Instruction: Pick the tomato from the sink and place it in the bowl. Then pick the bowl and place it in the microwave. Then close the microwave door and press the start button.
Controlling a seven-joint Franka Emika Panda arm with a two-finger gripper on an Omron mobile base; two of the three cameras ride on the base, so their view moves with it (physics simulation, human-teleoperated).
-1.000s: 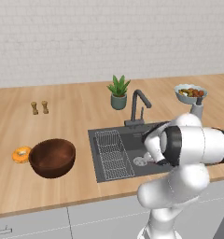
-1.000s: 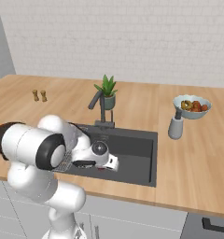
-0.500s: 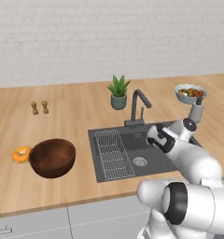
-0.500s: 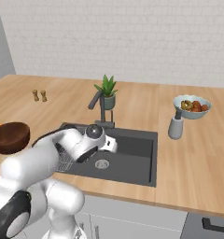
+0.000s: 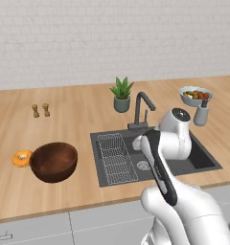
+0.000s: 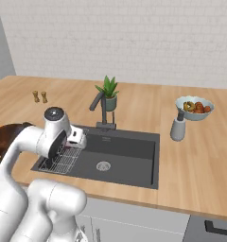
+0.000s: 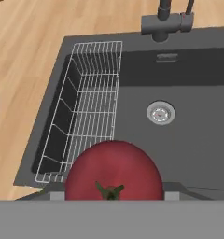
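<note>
Raised since the earlier frame, the claw now holds the small glossy red tomato clamped above the dark grey rectangular sink, over its wire rack. Carry toward 9 o'clock, level, to the deep dark brown wooden bowl on the tabletop; release low.

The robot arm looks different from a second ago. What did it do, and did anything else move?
The arm swung its claw up out of the sink and toward the rack side, on the way to the bowl. The tomato sits right at the claw, so it seems to be carried along. The bowl, doughnut, plant, faucet and small food bowl stayed put.
</note>
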